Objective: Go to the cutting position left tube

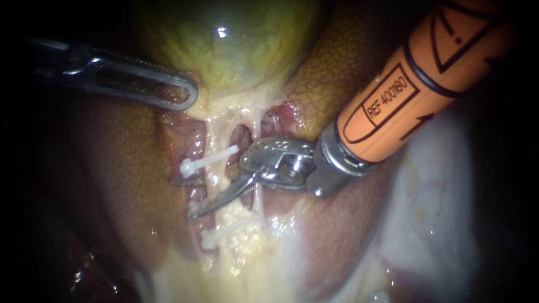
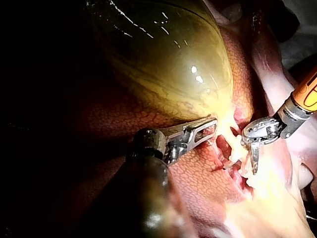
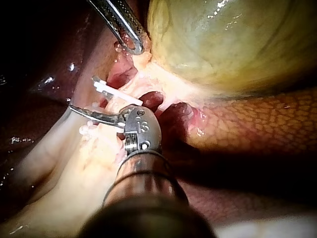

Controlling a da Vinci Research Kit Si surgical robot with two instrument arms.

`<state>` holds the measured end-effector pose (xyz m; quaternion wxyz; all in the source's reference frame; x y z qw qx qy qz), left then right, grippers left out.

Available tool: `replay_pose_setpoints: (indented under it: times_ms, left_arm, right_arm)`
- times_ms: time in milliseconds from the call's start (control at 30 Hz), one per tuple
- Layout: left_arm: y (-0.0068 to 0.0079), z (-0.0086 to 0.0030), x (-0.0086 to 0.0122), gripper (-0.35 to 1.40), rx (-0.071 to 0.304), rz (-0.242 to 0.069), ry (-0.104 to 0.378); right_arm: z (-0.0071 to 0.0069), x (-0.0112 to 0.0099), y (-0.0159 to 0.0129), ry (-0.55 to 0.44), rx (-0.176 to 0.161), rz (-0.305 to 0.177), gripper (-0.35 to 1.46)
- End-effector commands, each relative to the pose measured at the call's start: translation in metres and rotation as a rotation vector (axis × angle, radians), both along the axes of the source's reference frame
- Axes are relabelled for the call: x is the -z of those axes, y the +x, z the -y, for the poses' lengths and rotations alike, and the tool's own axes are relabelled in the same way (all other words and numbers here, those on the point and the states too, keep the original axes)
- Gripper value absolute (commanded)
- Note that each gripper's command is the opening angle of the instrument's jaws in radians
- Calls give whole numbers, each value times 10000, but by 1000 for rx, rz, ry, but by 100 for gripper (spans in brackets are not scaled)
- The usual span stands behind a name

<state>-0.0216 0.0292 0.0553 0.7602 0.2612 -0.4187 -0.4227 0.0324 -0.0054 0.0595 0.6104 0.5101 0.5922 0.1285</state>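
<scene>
Left instrument [image 1: 181, 93] comes in flat. Its tool is pressed together on the lower edge of the gallbladder [image 1: 236, 50], pinching the pale tissue there. My left wrist view shows the fold caught between the two jaws. The green-yellow body of the gallbladder bulges just beyond that tool.

Right instrument [image 1: 196, 210], with an orange shaft, ends in a curved, bladed tool. The blades are open, with a gap between them.

The left tube [image 1: 213, 179] runs from the gallbladder end toward the pale fat. The open blades straddle it, one on the camera side and the other behind it. Their tips poke out just past the tube's far side. The blades appear to touch it, but I cannot tell if they press in.

One white clip [image 1: 208, 160] sits on the tube just to the gallbladder side of the blades. A second clip [image 1: 222, 233] sits on the other side, so the blades lie between the two.

The right tube [image 1: 259, 202] passes close under the tool's hinge. Mottled liver [image 1: 328, 90] lies beside the right shaft. The two tools are well apart.
</scene>
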Motion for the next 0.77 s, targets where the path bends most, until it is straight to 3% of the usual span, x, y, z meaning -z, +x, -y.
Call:
replay_pose_setpoints:
  times_ms: [33, 400, 767]
  left_arm:
    - [0, 0, 0, -35, 0, 0, 0]
    - [1, 0, 1, -35, 0, 0, 1]
    - [1, 0, 1, -35, 0, 0, 1]
  right_arm:
    - [-3, 5, -1, 4, -4, -6, 111]
    - [-15, 49, 1, 49, -22, -51, 111]
    - [-16, 54, 2, 54, -26, -56, 112]
